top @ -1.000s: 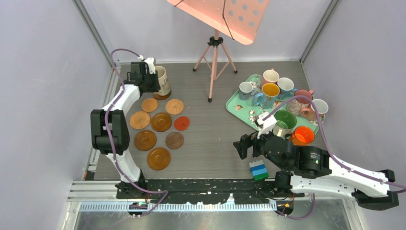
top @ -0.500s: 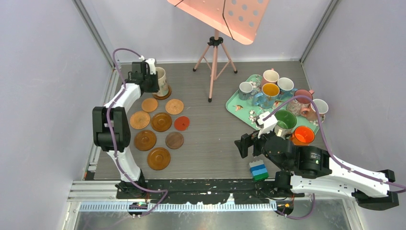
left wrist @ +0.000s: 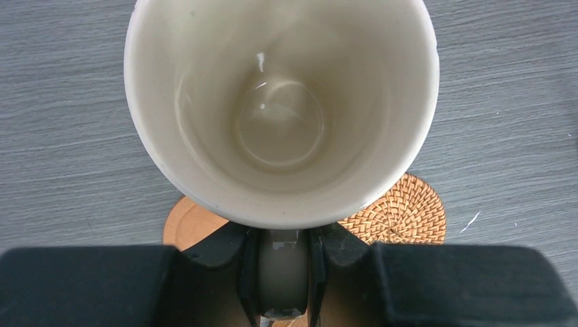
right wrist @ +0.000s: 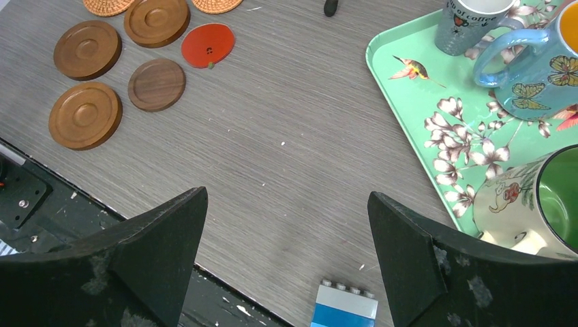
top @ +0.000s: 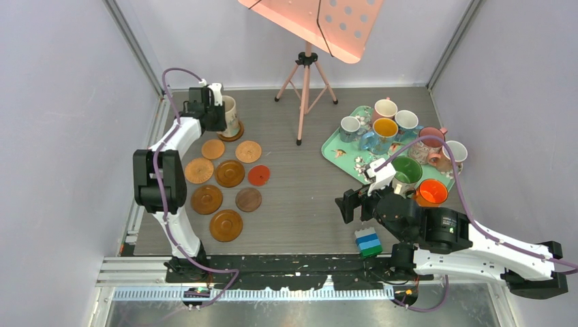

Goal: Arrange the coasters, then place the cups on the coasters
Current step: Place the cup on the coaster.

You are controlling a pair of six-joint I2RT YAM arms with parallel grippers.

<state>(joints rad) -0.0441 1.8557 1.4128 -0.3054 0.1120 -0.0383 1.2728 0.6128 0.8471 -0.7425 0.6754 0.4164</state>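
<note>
Grey wood-grain table [top: 300,197] fills the floor of a booth with pale lilac walls [top: 61,136]. At the far edge a pink music stand [top: 306,61] rests on its tripod.

Left arm [top: 160,184] reaches to the far-left corner. Right arm [top: 477,252] lies across the near right.

On the right a mint floral tray [top: 337,146] carries a crowd of mugs [top: 385,128]. One among them is green inside [top: 407,170].

The left gripper [left wrist: 283,272] is pinched narrowly on the handle of a cream mug [left wrist: 279,102], which is upright and empty. From above, the mug [top: 230,112] is over a dark coaster [top: 235,135] whose rim shows at its near side. Whether it rests on that coaster I cannot tell.

The right gripper [right wrist: 286,204] is spread wide with nothing between its fingers [right wrist: 163,238]. It hovers over bare table just left of the tray [right wrist: 436,116].

Eight loose coasters [top: 230,173] lie clustered near the left arm, brown and tan, with a red coaster [top: 258,175] on the right of the group. Two of them, one woven [left wrist: 405,211] and one plain tan [left wrist: 187,225], peek from under the held mug's rim.

A small blue, white and green block [top: 369,242] sits beside the right arm's base.
</note>
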